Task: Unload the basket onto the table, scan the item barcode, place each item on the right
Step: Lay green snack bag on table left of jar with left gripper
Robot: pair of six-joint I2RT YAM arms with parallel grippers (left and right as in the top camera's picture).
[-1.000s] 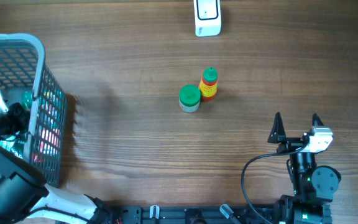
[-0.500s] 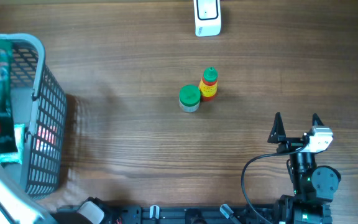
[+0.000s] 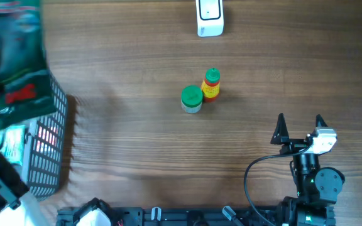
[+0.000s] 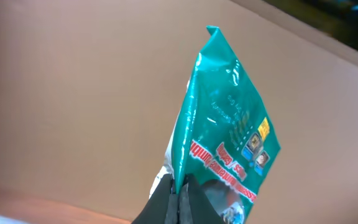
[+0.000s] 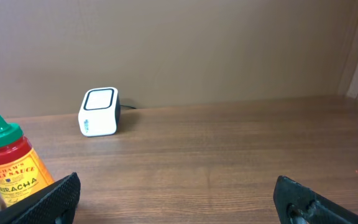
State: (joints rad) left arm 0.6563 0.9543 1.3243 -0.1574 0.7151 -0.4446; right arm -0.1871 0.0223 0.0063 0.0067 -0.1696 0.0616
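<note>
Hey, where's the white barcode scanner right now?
In the overhead view the white scanner stands at the far edge of the table, near the centre, beyond the sriracha bottle and the green-lidded jar.

Green packet (image 3: 12, 55) blurred, cut by top-left edge, hiding most of basket (image 3: 49, 145); scanner (image 3: 210, 22) top cropped.

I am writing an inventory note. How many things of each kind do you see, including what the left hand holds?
sauce bottle: 1
green-lidded jar: 1
scanner: 1
basket: 1
teal packet, pinched in the left hand: 1
Total: 5 (basket contents unclear, not counted)
</note>
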